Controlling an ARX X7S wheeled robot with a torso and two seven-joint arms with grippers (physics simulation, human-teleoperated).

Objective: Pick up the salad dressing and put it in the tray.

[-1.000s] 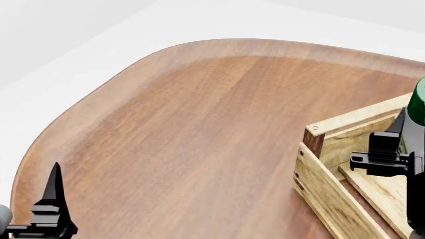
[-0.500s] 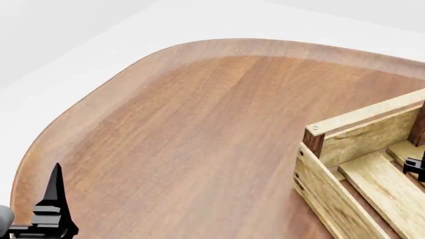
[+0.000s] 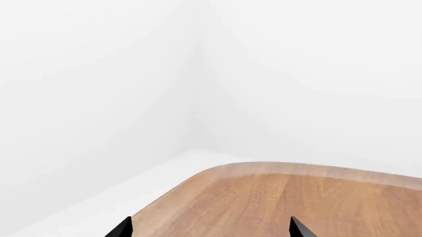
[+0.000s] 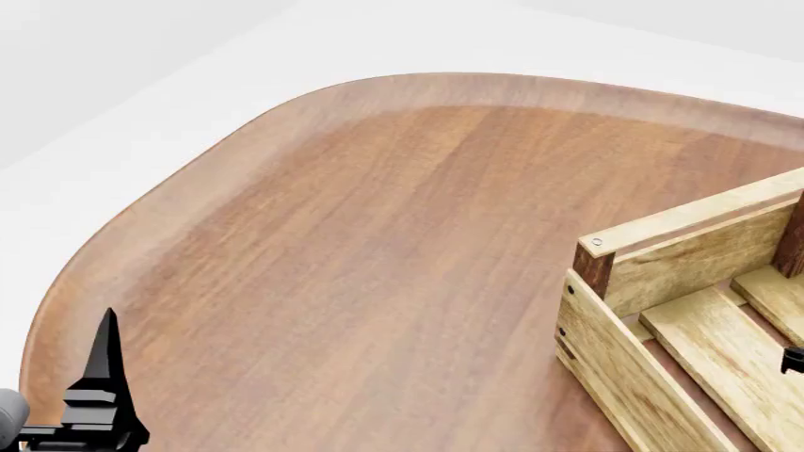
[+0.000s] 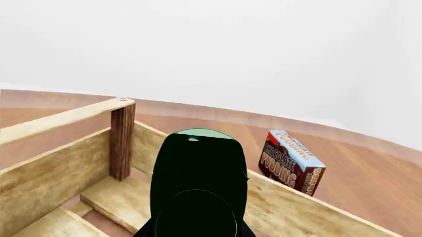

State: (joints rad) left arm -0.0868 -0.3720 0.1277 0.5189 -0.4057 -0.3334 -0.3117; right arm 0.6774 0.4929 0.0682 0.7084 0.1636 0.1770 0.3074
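Right wrist view shows our right gripper (image 5: 197, 229) clamped on the green-capped dressing bottle (image 5: 197, 177), held over the tray (image 5: 59, 163) for release.

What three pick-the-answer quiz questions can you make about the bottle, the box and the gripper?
1. Where is the green bottle?
A. Over the tray's inside
B. On the floor
C. Beside the left gripper

2. What colour is the chocolate pudding box?
A. Yellow
B. Brown with blue
C. Pink

3. How is the left gripper?
A. Shut on the box
B. Open, holding nothing
C. Shut on the bottle

Answers:
A: the green bottle shows above the tray slats.
B: the chocolate pudding box is brown and blue.
B: the left gripper tips stand apart over the table.
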